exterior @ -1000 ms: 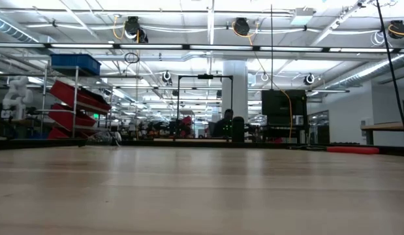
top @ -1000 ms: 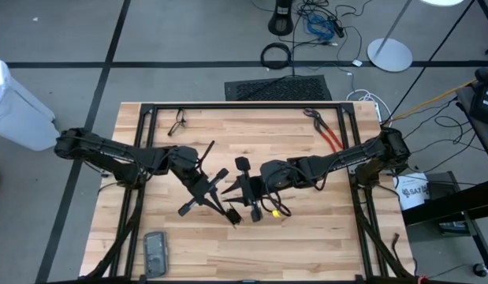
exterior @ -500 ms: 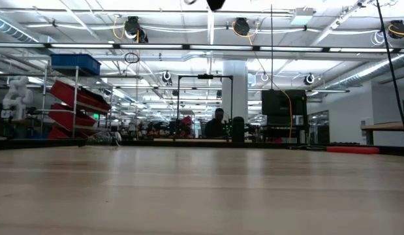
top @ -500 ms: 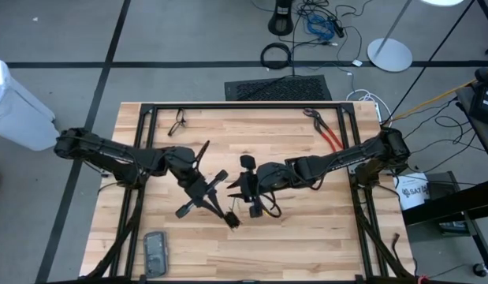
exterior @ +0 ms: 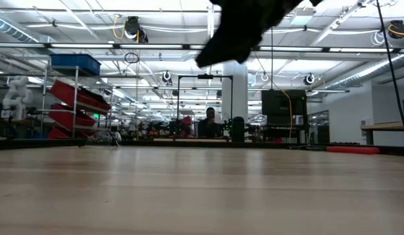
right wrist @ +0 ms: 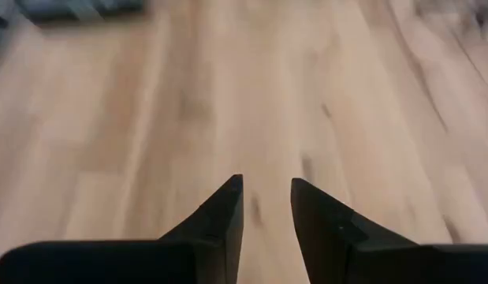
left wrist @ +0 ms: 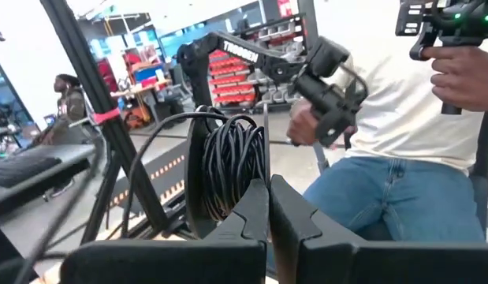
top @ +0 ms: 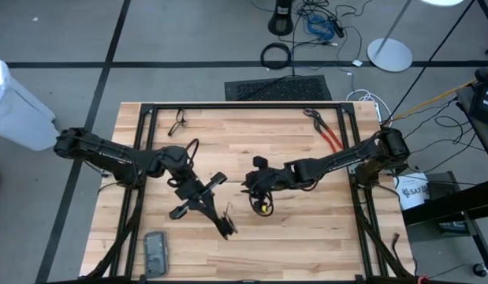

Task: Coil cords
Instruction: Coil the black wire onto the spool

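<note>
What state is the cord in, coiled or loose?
Coiled: the left wrist view shows the cord bundled in loops, pinched in the shut left hand, one loose strand arcing off.

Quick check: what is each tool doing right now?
Left tool: shut on the coiled cord.
Right tool: open, empty, above the bare table.

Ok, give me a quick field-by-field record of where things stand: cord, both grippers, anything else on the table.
cord: black cord wound into a bundle of loops
left gripper: left gripper shut on the cord bundle, left of table centre
right gripper: right gripper open, empty, pointing down at bare wood near table centre
pliers: red-handled pliers near the table's far right corner
other: small dark object at the near left edge of the table
person: seated beyond the table, in the left wrist view
</note>
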You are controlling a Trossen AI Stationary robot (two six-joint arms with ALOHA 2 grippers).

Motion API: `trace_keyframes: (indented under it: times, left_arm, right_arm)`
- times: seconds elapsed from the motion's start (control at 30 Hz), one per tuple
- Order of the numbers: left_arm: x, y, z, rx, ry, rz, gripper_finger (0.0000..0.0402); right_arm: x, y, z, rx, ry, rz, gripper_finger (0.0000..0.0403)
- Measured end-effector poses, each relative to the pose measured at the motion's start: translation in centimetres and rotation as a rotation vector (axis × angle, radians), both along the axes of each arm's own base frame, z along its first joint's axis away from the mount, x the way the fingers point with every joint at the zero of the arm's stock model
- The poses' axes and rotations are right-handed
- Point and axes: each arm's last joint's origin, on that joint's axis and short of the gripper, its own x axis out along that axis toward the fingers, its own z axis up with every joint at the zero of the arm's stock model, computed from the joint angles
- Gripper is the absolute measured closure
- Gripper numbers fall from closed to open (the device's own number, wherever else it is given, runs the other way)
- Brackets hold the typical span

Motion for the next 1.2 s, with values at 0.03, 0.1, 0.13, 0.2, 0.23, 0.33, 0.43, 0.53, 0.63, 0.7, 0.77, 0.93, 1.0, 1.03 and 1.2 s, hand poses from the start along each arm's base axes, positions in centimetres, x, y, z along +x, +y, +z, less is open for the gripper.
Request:
trace_keyframes:
  times: [0.03,0.1,0.13,0.2,0.23,0.33,0.43,0.53,0.63,0.7,0.77,0.93,1.0,1.03,1.2]
  left_arm:
    - [0.0,0.0,0.0,-0.001,-0.005,-0.001,0.04]
    - [0.0,0.0,0.2,-0.005,-0.023,-0.001,0.04]
    - [0.0,0.0,0.3,-0.008,-0.027,-0.001,0.04]
    - [0.0,0.0,0.5,-0.026,-0.03,0.016,0.04]
    - [0.0,0.0,0.6,-0.035,-0.034,0.026,0.04]
    - [0.1,0.2,0.7,-0.049,-0.04,0.064,0.04]
    - [0.2,0.3,0.7,-0.052,-0.034,0.114,0.04]
    - [0.3,0.4,0.7,-0.055,-0.033,0.156,0.04]
    - [0.4,0.6,0.7,-0.056,-0.034,0.171,0.04]
    - [0.4,0.7,0.7,-0.057,-0.035,0.179,0.04]
    - [0.5,1.0,0.7,-0.057,-0.034,0.197,0.04]
    - [0.7,1.6,0.7,-0.06,-0.03,0.243,0.04]
    - [0.7,1.8,0.7,-0.066,-0.024,0.265,0.04]
    - [0.8,1.9,0.7,-0.074,-0.016,0.277,0.04]
    - [0.9,2.4,0.6,-0.076,-0.008,0.305,0.04]
  right_arm:
    - [-0.4,0.0,-0.3,-0.008,0.037,-0.025,0.0307]
    - [-1.3,-0.1,-0.6,-0.017,0.101,-0.082,0.0307]
    - [-1.9,0.0,-0.8,-0.018,0.139,-0.103,0.0307]
    - [-2.9,0.5,-1.0,-0.011,0.182,-0.137,0.0307]
    - [-3.3,0.9,-1.0,0.0,0.189,-0.144,0.0307]
    - [-4.5,3.0,-0.4,0.02,0.15,-0.166,0.0307]
    - [-5.5,5.5,0.5,-0.004,0.048,-0.207,0.0307]
    - [-6.6,8.1,1.8,-0.04,-0.107,-0.25,0.0307]
    - [-7.6,10.3,2.8,-0.067,-0.237,-0.291,0.0307]
    - [-8.1,11.3,3.1,-0.081,-0.283,-0.297,0.0307]
    - [-8.7,12.1,3.2,-0.092,-0.305,-0.3,0.0307]
    - [-8.6,12.9,2.0,-0.163,-0.326,-0.355,0.0307]
    - [-7.8,13.1,0.9,-0.19,-0.329,-0.382,0.0307]
    - [-7.4,13.2,0.3,-0.209,-0.327,-0.389,0.0307]
    - [-5.3,13.5,-3.0,-0.289,-0.364,-0.5,0.0294]
